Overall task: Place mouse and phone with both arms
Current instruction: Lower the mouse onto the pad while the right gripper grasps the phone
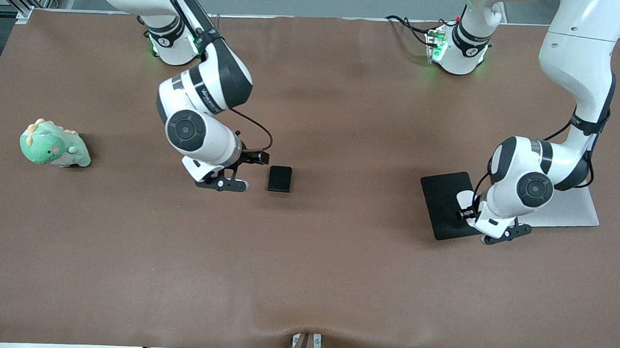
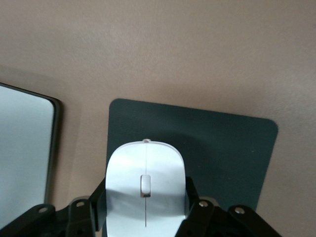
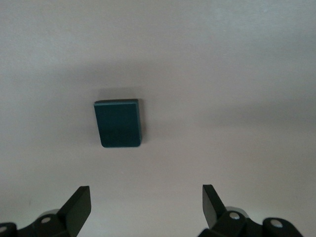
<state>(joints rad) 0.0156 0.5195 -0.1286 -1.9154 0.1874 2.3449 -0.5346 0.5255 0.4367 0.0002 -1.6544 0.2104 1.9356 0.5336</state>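
The left gripper (image 2: 146, 207) clamps the mouse (image 2: 145, 187) over the pad (image 2: 222, 148). The right gripper (image 3: 146, 205) hangs spread apart, the phone (image 3: 119, 123) just ahead of its fingertips.

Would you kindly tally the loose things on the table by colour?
Black: 2, the phone and the mouse pad
White: 1, the mouse, in the left gripper
Grey: 1, the slab
Green: 1, the plush toy
Total: 5

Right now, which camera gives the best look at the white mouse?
The left wrist view: the mouse fills the foreground, held between the left tool's fingers over the black pad. The front view hides part of it under the left arm. The right wrist view shows only the phone.
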